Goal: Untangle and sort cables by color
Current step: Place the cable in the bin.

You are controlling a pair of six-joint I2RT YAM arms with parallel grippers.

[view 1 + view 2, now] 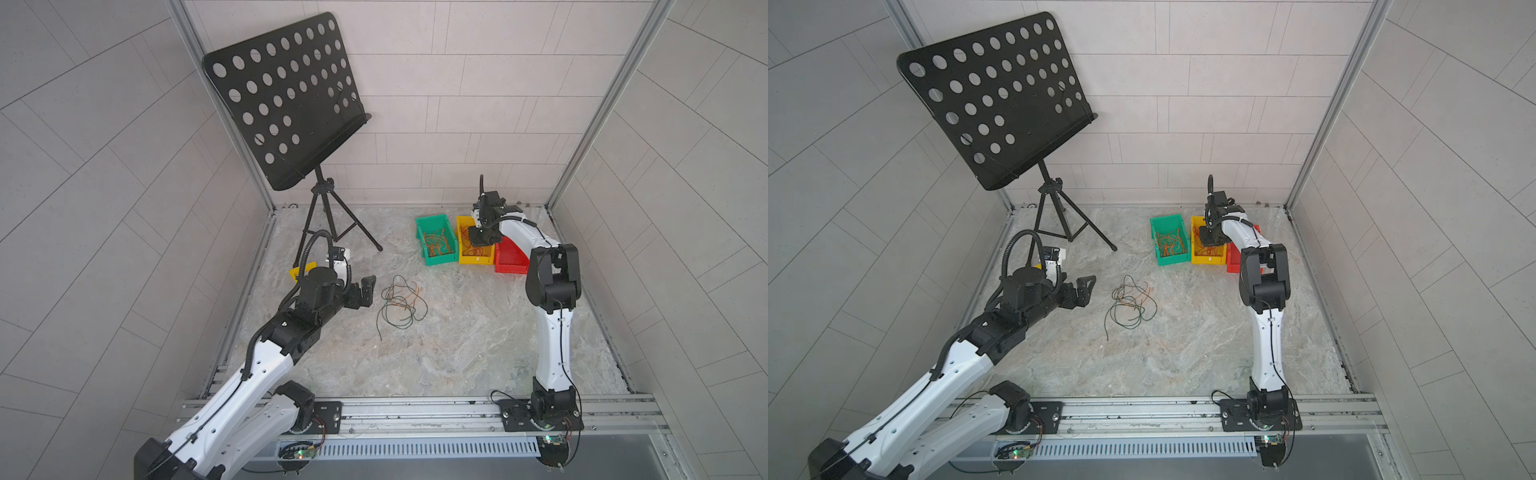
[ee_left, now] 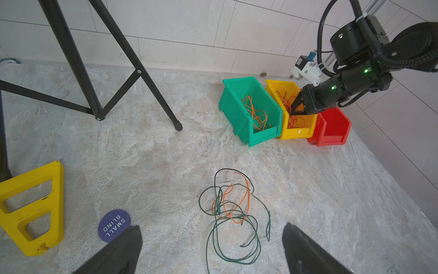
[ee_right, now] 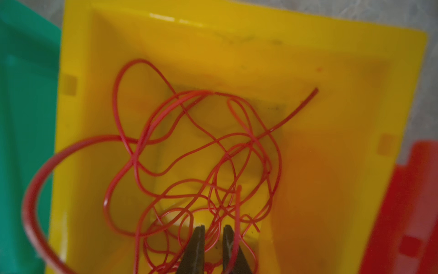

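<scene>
Grey marbled worktop (image 1: 457, 340) seen from above, with two robot arms reaching in from the near edge.

Near the middle, a loose tangle (image 1: 401, 303) of thin wires lying flat on the worktop, dark and orange strands looped through one another. Dark strands greenish in the left wrist view.

Left claw (image 1: 366, 292) just beside the loose tangle, on its left side, spread wide and holding nothing, clear of the wires.

Toward the far right corner, three open-topped bins in a row, side by side: green bin (image 2: 233, 106), yellow bin (image 3: 331, 118), red bin (image 2: 336, 123). Orange wires (image 2: 256, 113) heaped inside the green bin. Red wires (image 3: 189, 154) coiled inside the yellow bin, one loop rising past the rim on the green bin's side.

Right claw (image 3: 214, 229) pointing down into the yellow bin, tips among the red wires and only a narrow gap apart, a gap wider than any strand. Red strands crossing behind that gap, one running along a finger. No telling whether any strand is caught.

Black perforated music stand (image 1: 286, 99) on a tripod at the back left. Close to the left arm, a yellow triangular frame (image 2: 30, 208) and a purple disc (image 2: 114, 225) marked "SMALL BLIND", both flat on the worktop.
</scene>
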